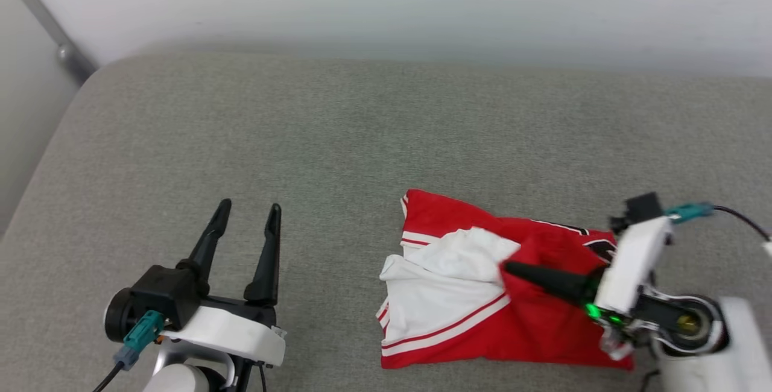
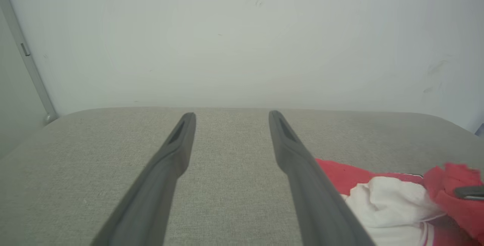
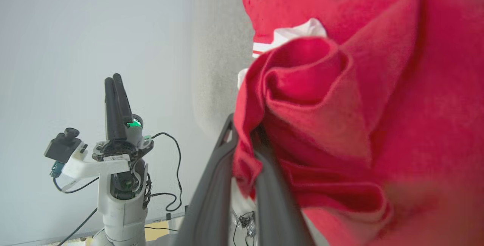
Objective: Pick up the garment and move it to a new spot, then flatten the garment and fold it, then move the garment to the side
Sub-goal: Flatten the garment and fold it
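The garment [image 1: 482, 295], a red T-shirt with white sleeve cloth and red-and-white stripe trim, lies partly folded on the grey cushion at the lower right of the head view. My right gripper [image 1: 509, 269] reaches in from the right, shut on a lifted red fold of the garment [image 3: 302, 98]; in the right wrist view the cloth bunches between its fingers [image 3: 211, 185]. My left gripper [image 1: 248, 210] stands open at the lower left, well clear of the shirt, nothing between its fingers [image 2: 181, 144]. The garment's edge [image 2: 393, 200] shows at the lower right of the left wrist view.
The grey cushion [image 1: 338, 139] stretches wide to the left and behind the shirt. A pale wall [image 1: 422, 0] rises at its far edge, with a grey pipe [image 1: 54, 36] in the far left corner. The cushion's left edge rounds off near the wall.
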Motion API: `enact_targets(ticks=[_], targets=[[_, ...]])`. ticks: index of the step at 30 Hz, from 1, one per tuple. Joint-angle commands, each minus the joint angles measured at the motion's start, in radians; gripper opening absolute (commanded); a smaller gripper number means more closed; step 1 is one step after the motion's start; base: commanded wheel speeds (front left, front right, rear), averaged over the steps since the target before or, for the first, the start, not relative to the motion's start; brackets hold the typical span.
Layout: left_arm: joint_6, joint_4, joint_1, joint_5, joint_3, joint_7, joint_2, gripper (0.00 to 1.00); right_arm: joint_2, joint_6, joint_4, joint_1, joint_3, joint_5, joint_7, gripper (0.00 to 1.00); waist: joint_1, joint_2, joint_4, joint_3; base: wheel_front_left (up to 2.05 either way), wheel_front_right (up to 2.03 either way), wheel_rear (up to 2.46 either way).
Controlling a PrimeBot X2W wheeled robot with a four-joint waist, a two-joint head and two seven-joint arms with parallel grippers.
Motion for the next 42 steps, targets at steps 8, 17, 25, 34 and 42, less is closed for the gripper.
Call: enact_targets(ticks=[8, 17, 25, 34, 42], targets=[[-0.022, 0.03, -0.036, -0.006, -0.028, -0.005, -0.02, 1.0, 0.002, 0.0, 0.098, -0.092, 0.287, 0.039, -0.221, 0.0, 0.0, -0.0001, 0.058, -0.001, 0.0, 0.0, 0.0], [-0.034, 0.06, -0.035, -0.015, -0.027, -0.021, -0.027, 1.0, 0.001, 0.0, 0.23, -0.155, 0.425, -0.098, -0.417, 1.0, 0.0, -0.0001, 0.072, -0.005, 0.0, 0.0, 0.0], [-0.038, 0.078, -0.037, -0.016, -0.028, -0.027, -0.02, 1.0, -0.119, 0.0, 0.127, -0.182, 0.534, -0.228, -0.522, 1.0, 0.0, -0.0001, 0.049, -0.012, 0.0, 0.0, 0.0], [-0.025, 0.093, -0.024, -0.019, -0.01, -0.032, -0.018, 1.0, -0.284, 0.0, 0.003, -0.088, 0.414, -0.563, -0.758, 1.0, 0.0, -0.0001, 0.013, -0.036, 0.0, 0.0, 0.0], [-0.011, 0.097, 0.006, -0.008, 0.02, -0.038, -0.011, 1.0, -0.23, 0.0, -0.189, 0.132, 0.125, -0.791, -0.932, 1.0, 0.0, -0.0001, -0.028, -0.064, 0.0, 0.0, 0.0]])
